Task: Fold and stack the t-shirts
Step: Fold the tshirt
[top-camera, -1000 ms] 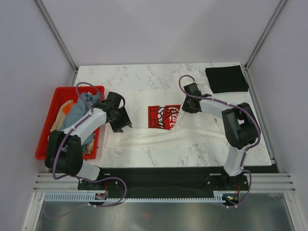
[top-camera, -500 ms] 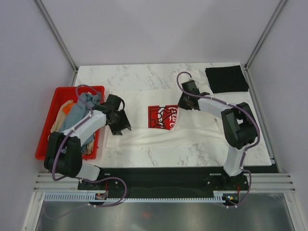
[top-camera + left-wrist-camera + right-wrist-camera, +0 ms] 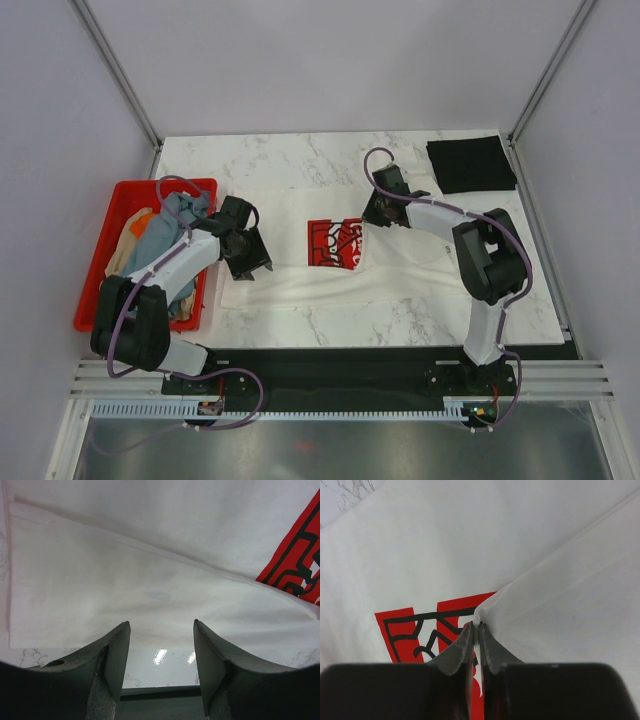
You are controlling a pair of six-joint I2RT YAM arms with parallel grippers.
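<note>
A cream-white t-shirt (image 3: 300, 278) with a red chest print (image 3: 335, 243) lies spread on the marble table, its right side folded over. My right gripper (image 3: 372, 213) is at the print's right edge, shut on a peaked corner of the folded cloth (image 3: 492, 605), with the thin fabric pinched between the tips (image 3: 475, 625). My left gripper (image 3: 255, 262) hovers over the shirt's left part, open, with nothing between its fingers (image 3: 161, 625); under them lie flat cloth (image 3: 125, 575) and bare marble. A folded black t-shirt (image 3: 470, 164) rests at the far right corner.
A red crate (image 3: 112, 200) stands at the table's left edge, holding grey-blue, orange and tan shirts (image 3: 165, 225) in a heap. Metal frame posts rise at both far corners. Marble (image 3: 300, 160) shows beyond the cream shirt and along the near edge.
The right gripper closed on the folded corner and shifted slightly left and away from the bases. The left gripper stayed open and barely moved.
</note>
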